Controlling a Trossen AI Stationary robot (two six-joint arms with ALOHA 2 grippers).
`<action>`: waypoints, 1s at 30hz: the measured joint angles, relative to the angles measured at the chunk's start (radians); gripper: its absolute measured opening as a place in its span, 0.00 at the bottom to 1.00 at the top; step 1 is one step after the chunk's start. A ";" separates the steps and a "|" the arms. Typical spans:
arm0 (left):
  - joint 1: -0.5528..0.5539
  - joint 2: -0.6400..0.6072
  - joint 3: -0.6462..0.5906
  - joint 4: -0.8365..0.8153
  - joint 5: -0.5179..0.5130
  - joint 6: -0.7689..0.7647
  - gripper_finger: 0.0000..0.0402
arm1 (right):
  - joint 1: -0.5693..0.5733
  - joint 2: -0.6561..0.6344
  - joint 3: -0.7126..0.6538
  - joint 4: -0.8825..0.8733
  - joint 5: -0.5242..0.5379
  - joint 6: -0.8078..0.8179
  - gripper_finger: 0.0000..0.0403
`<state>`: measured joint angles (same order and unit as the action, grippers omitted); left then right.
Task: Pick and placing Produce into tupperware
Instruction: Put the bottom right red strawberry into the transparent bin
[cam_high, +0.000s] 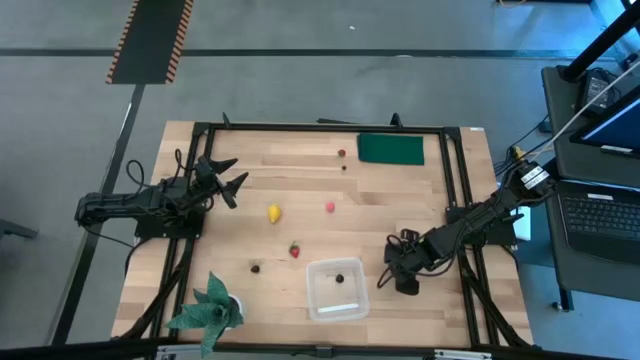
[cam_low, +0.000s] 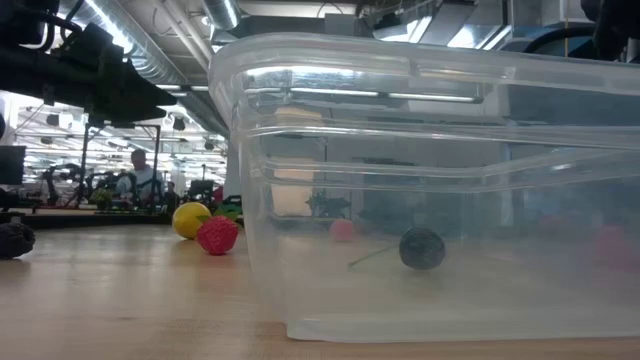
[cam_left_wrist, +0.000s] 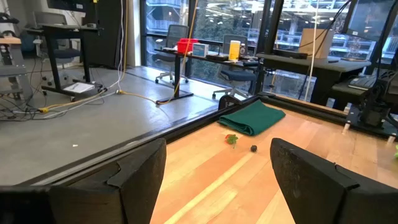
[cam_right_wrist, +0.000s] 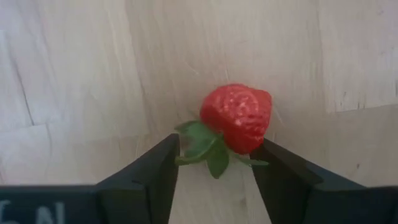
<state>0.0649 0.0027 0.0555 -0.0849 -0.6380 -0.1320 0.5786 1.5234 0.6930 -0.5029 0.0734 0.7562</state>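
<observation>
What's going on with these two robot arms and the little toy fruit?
The right gripper is down on the table beside the clear tupperware, its open fingers either side of a red strawberry lying on the wood. One dark berry sits in the tupperware. A yellow lemon and other pieces lie loose. The left gripper waits, open, at the table's left.

Right gripper low at table, fingers apart; left gripper raised, fingers spread.

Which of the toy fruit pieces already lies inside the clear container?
The small dark berry with a thin stem: it sits in the tupperware, while the lemon, pink berry and strawberry lie on the table.
</observation>
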 joint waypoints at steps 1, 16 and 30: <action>0.000 0.000 0.000 0.000 0.000 0.000 0.70 | -0.001 0.000 0.000 0.000 0.000 0.017 0.47; 0.000 0.000 0.000 0.000 0.000 -0.026 0.70 | -0.001 0.001 0.000 0.043 -0.018 0.102 0.44; 0.000 0.000 0.000 0.000 0.000 -0.026 0.70 | -0.001 0.001 0.000 0.042 0.020 0.056 0.44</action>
<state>0.0650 0.0026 0.0555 -0.0849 -0.6380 -0.1581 0.5777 1.5245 0.6930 -0.4613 0.0938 0.8126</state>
